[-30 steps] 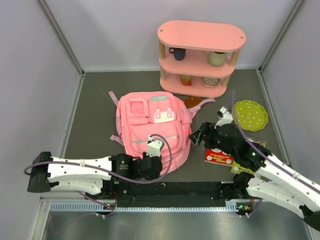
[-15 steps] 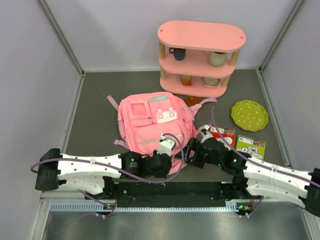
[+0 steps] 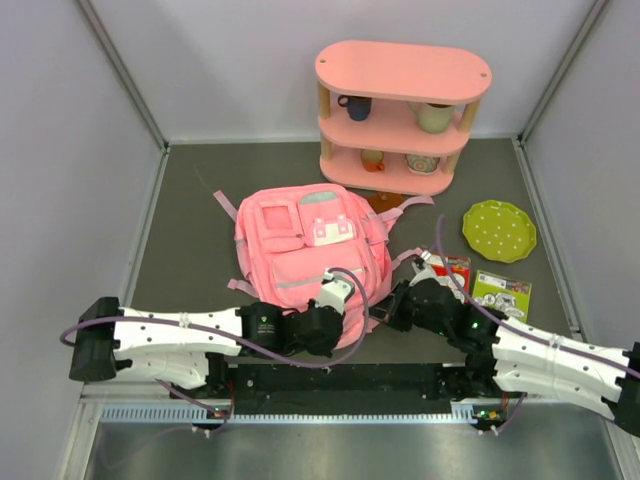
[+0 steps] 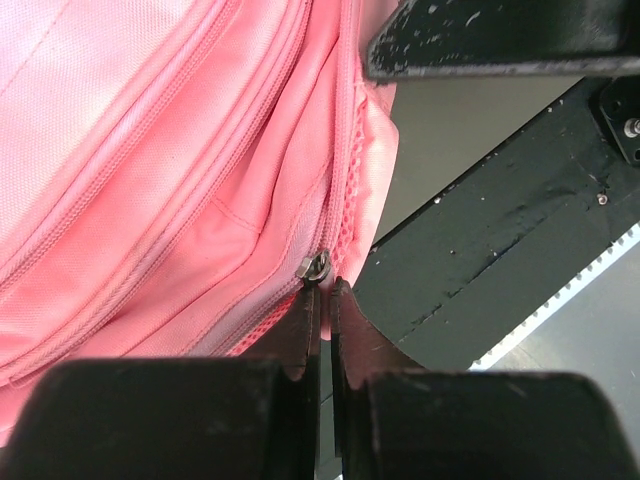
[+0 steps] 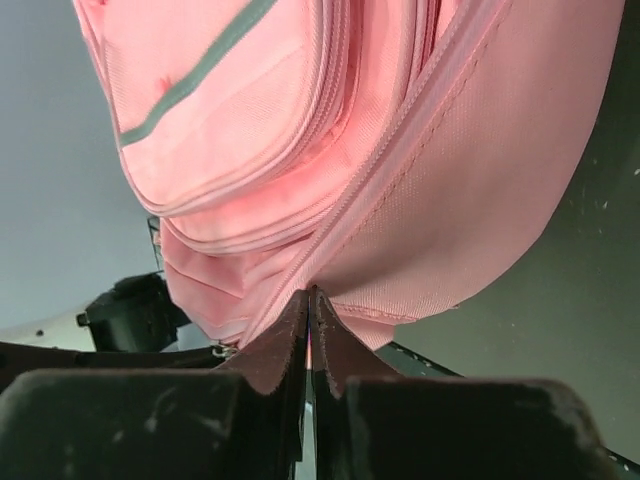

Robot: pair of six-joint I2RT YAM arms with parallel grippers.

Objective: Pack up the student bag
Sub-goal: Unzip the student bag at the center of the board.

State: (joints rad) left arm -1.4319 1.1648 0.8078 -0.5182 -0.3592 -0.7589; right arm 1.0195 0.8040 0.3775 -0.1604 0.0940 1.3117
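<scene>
Opening stage, by the look of it: the student bag (image 3: 305, 245) lies flat on the surface (image 3: 190, 210), directly ahead of both end effectors. A red booklet (image 3: 447, 268) and a green packet (image 3: 503, 292) lie outside it, off to the right of the right end effector. So nothing appears packed, and the main compartment looks zipped. The left end effector (image 4: 320, 295) is closed tight with the metal zip pull (image 4: 317, 266) right at its tips — pinched, I'd judge. The right end effector (image 5: 310, 300) is clamped shut too, its tips just by the bag's pink seam at the near edge. Unzipping, loading and closing are all left to do.
</scene>
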